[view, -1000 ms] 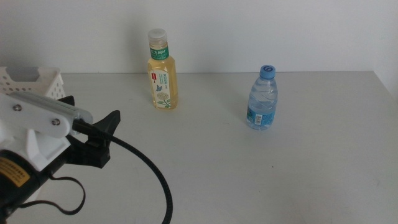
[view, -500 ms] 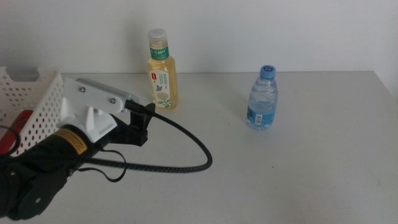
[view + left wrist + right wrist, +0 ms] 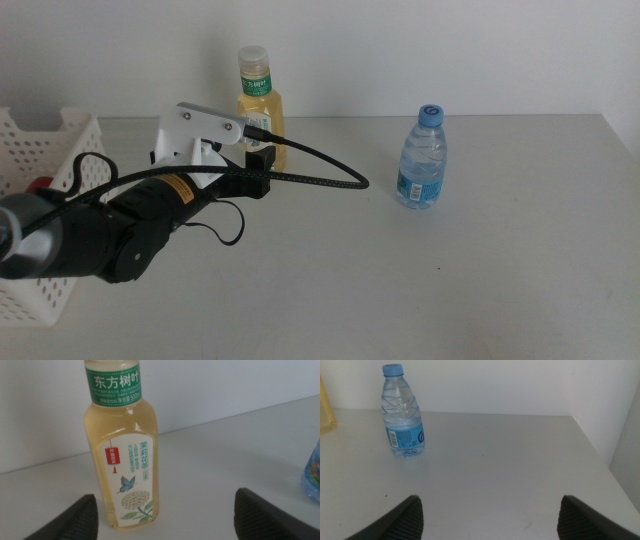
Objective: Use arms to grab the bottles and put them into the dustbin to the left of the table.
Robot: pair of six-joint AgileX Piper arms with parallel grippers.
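The yellow tea bottle stands upright at the back of the table. My left gripper sits just in front of its lower half. In the left wrist view the tea bottle fills the space ahead of the left gripper, whose jaws stand wide open and apart from it. The blue-capped water bottle stands upright to the right. My right gripper is open, well short of the water bottle, and out of the middle view. The white dustbin stands at the left with a red can showing inside.
A black cable loops from the left arm over the table between the two bottles. A white wall rises right behind the table. The table's right edge runs beyond the water bottle.
The left arm has swung from over the dustbin to the right and back, up to the tea bottle. The dustbin and the red can inside now show. Both bottles stayed put.
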